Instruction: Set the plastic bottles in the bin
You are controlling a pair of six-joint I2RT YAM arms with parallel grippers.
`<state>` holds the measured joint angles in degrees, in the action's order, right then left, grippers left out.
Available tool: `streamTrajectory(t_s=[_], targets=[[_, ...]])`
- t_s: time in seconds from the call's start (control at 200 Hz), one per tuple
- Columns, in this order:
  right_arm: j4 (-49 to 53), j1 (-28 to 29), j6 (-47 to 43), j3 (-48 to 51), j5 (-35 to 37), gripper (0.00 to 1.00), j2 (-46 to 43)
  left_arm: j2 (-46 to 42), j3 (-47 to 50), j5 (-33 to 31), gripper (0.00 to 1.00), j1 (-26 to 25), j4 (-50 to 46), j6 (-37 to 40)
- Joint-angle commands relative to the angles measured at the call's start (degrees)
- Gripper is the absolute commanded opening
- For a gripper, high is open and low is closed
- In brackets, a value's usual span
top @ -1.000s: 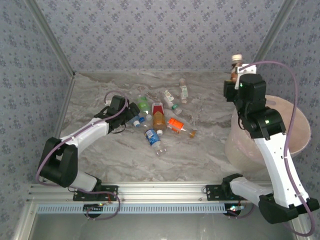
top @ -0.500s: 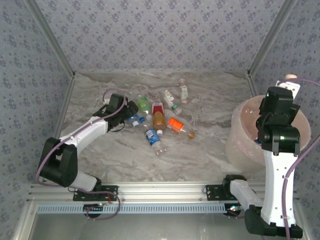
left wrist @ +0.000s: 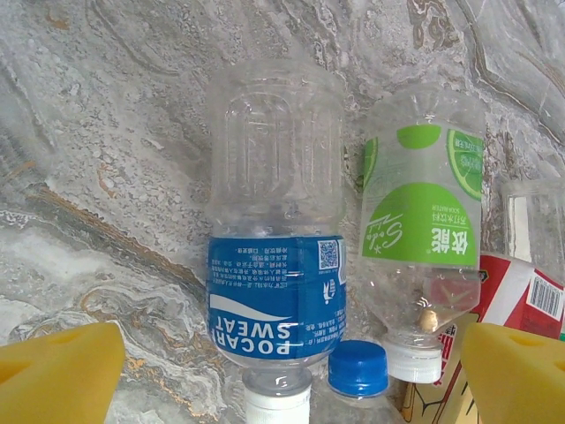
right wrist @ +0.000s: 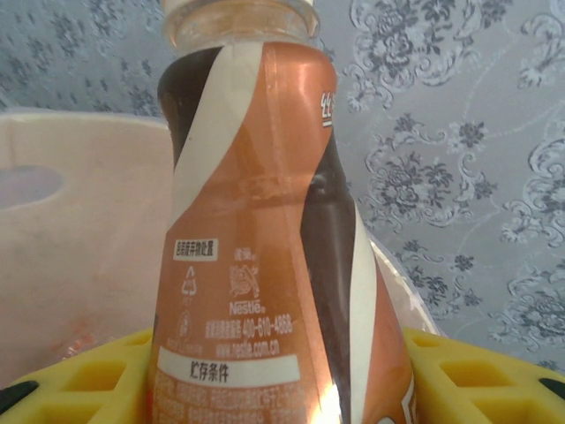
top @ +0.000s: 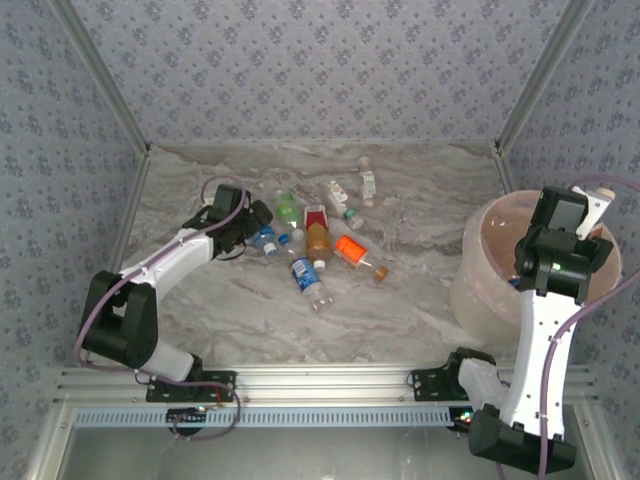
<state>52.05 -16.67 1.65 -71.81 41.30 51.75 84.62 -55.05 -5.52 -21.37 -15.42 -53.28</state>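
Several plastic bottles point(top: 318, 238) lie in a loose cluster at mid-table. My left gripper point(top: 255, 215) hangs open at the cluster's left end. In the left wrist view its yellow fingertips point(left wrist: 62, 371) stand wide on either side of a clear blue-labelled bottle point(left wrist: 275, 291), not touching it. A green-labelled bottle point(left wrist: 424, 230) lies beside that one. My right gripper point(top: 575, 212) is over the pale pink bin point(top: 480, 235) at the right, shut on a brown and white bottle point(right wrist: 265, 221). That bottle stands upright between the yellow pads point(right wrist: 79, 380), with the bin's wall point(right wrist: 79, 221) behind it.
An orange-labelled bottle point(top: 352, 247) and a blue-labelled one point(top: 308, 277) lie at the cluster's near side. Two small bottles point(top: 368, 183) lie farther back. A blue cap point(left wrist: 357, 367) and a red-labelled bottle point(left wrist: 521, 300) crowd the left gripper's right finger. Patterned walls close in the table.
My right arm has swung right and come over the bin, carrying the brown bottle. The left gripper has edged slightly left at the cluster, still open.
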Motion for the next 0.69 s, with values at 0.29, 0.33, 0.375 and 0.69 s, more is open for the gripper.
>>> streamTrajectory(t_s=[0.29,0.33,0.375,0.69], targets=[[-1.3,-1.4,0.5,2.0,5.6,0.78,-0.7,0.4,-3.5,1.0,0.98,0.6,-2.9,0.5],[-1.5,-1.4,0.0,1.9,5.8,0.8,-0.7,0.4,-3.4,1.0,0.98,0.8,-3.0,0.6],[-1.5,-1.4,-0.3,1.7,6.1,0.81,-0.8,0.3,-3.2,0.9,0.98,1.0,-3.0,0.6],[-0.9,-0.1,1.5,-0.1,2.4,0.88,-1.4,0.0,-1.9,0.3,0.98,3.5,-3.3,2.0]])
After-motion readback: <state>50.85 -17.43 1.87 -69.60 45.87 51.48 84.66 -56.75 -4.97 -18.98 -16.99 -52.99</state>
